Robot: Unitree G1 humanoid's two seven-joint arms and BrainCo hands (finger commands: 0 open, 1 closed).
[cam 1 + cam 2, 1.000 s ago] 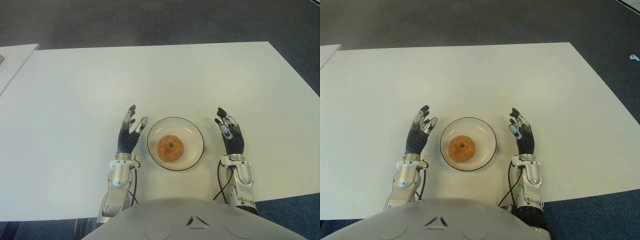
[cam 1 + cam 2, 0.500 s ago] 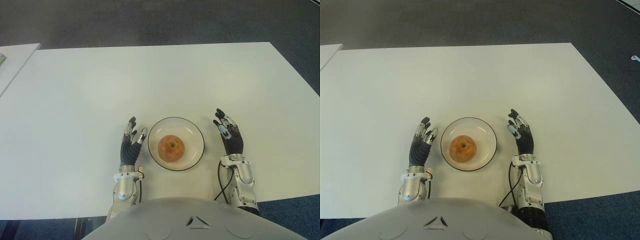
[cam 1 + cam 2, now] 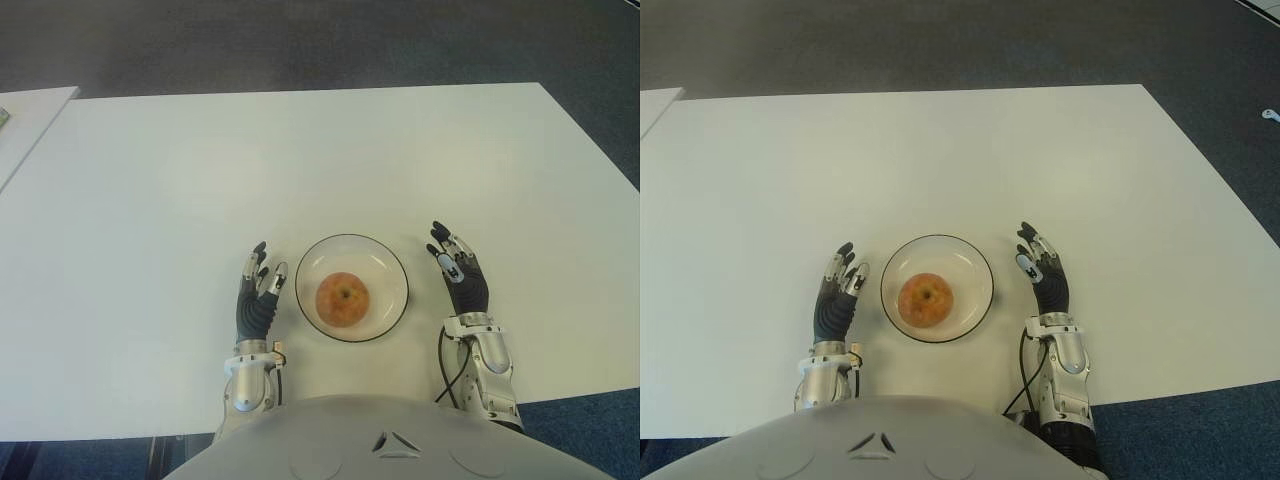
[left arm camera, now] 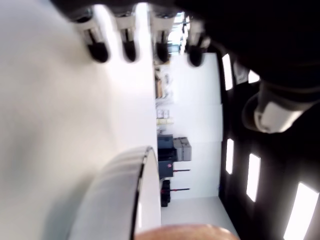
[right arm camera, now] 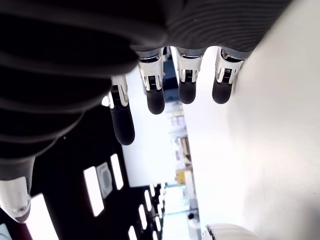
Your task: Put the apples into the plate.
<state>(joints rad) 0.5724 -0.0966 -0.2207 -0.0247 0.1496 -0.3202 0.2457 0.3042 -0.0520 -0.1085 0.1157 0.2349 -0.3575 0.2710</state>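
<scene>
Apple (image 3: 342, 299): round, orange-red, on plate (image 3: 385, 262).

Worktop (image 3: 300, 160) is lying wide open from 9 through 12 to 3 o'clock of the plate (image 3: 392, 262), nothing standing on it. Only obstacles are sitting near the robot's edge: plate with apple (image 3: 342, 298) inside, left hand (image 3: 258, 298) just beside its rim at 9 o'clock, right hand (image 3: 461, 275) near it at 3 o'clock. Narrow strips of bare worktop are showing between each hand and the rim. Both hands are showing fingers extended, holding nothing.
</scene>
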